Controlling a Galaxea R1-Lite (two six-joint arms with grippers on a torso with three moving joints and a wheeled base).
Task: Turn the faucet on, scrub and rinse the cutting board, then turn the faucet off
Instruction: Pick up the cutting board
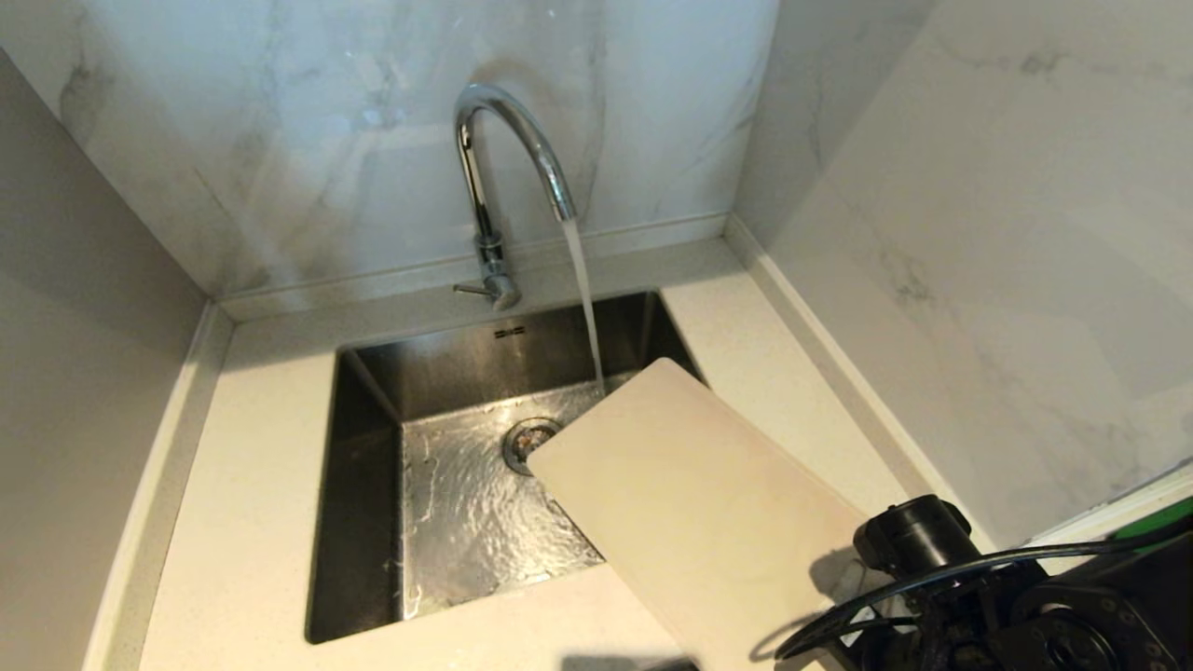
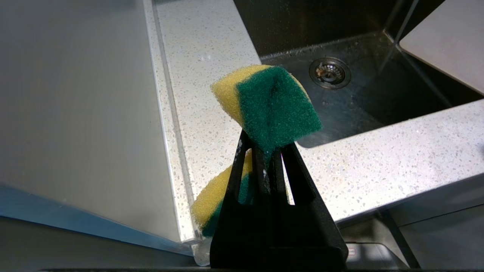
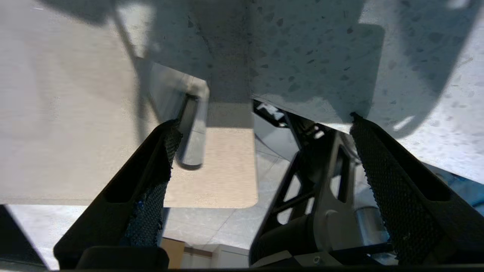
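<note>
Water (image 1: 585, 298) runs from the faucet (image 1: 503, 158) in a steady stream, landing in the steel sink (image 1: 363, 485) just at the far corner of the cutting board (image 1: 690, 485). Lever (image 1: 471, 290) at the faucet base sticks out to the side.

Board lies flat: far end juts out over the sink next to the drain (image 1: 528, 440), near end rests on the speckled countertop (image 1: 242, 522) by the sink's front right corner. In the right wrist view its handle slot (image 3: 191, 132) shows, and that end appears to overhang the counter edge with floor visible below.

Right gripper (image 3: 261, 151) is spread wide, holding nothing. One finger (image 3: 155, 170) sits over the slot end of the board, the other (image 3: 382, 166) over bare counter. Whether either touches the board cannot be told.

Left gripper (image 2: 266, 151) sits off to the sink's left, above the countertop, pressed together on a yellow-and-green sponge (image 2: 270, 105), which is folded in the pinch with the green scouring side out.

Step, as judged: water is on, board is staged but unheld, scrubbing not begun.

Risks:
- Board is unrestrained and overhangs the sink. Sponge pressure on the sink end could slide it in or tip the overhanging end.
- Stream only clips the board corner, so most of the face would stay dry unless the board shifts under it.
- Sponge is pinched near one edge and could twist out under scrub load.
- Wet board plus open right claw means a re-grip at the slot end may slip.
</note>
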